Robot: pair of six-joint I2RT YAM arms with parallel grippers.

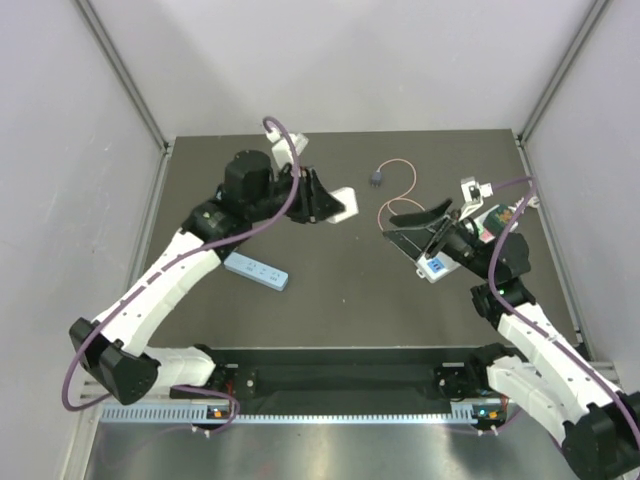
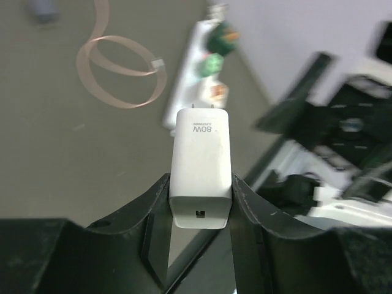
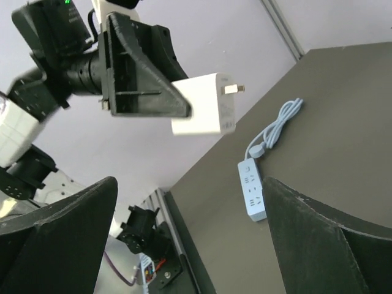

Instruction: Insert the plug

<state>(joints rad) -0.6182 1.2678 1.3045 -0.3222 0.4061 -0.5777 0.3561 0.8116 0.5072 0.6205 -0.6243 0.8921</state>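
Two grippers here: your left gripper (image 2: 201, 185) is clamped on the white adapter (image 2: 201, 153), your right gripper (image 1: 412, 228) is spread wide with nothing in it, and the plug (image 1: 377, 177) lies on the table (image 1: 330, 310) between them

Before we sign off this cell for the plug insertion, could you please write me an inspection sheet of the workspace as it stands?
Surface: dark matte table, no spills or damage seen.
Job's things: plug lies loose at the far middle, not inserted.
Clutter: light-blue power strip lies flat near the left arm.
Grippers: left pincer shut on a white adapter, prongs pointing away; right pincer open, empty.
Cables: pink cable looped beside the plug; strip's light-blue cable bundled at its end; purple arm cables run along both arms.
Surroundings: plain grey walls, metal frame posts.
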